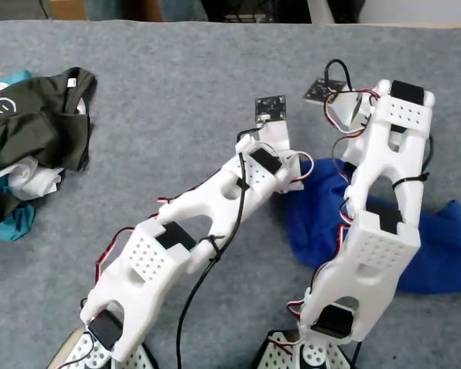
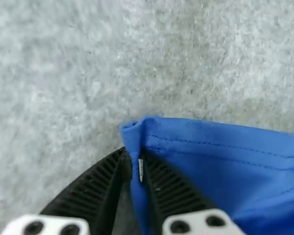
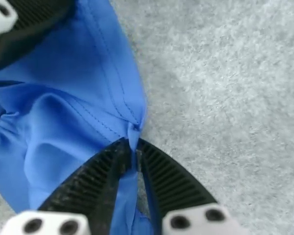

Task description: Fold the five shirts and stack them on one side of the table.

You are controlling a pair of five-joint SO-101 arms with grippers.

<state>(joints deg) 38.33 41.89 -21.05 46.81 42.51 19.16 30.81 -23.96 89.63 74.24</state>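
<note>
A blue shirt point(image 1: 446, 246) lies crumpled on the grey table at the right, partly under both arms. My left gripper point(image 2: 138, 157) is shut on a hemmed corner of the blue shirt point(image 2: 225, 156), just above the cloth. My right gripper point(image 3: 133, 147) is shut on a bunched fold of the same shirt point(image 3: 63, 112). A black finger of the left gripper point(image 3: 24, 29) shows close by in the right wrist view. In the high view the left arm point(image 1: 215, 200) reaches to the shirt's left edge and the right arm point(image 1: 384, 200) stands over its middle.
A loose pile of shirts sits at the table's left edge: a dark green one point(image 1: 38, 115) on top, white point(image 1: 23, 181) and teal point(image 1: 11, 223) beneath. Grey felt point(image 1: 177, 77) covers the table between the pile and the arms.
</note>
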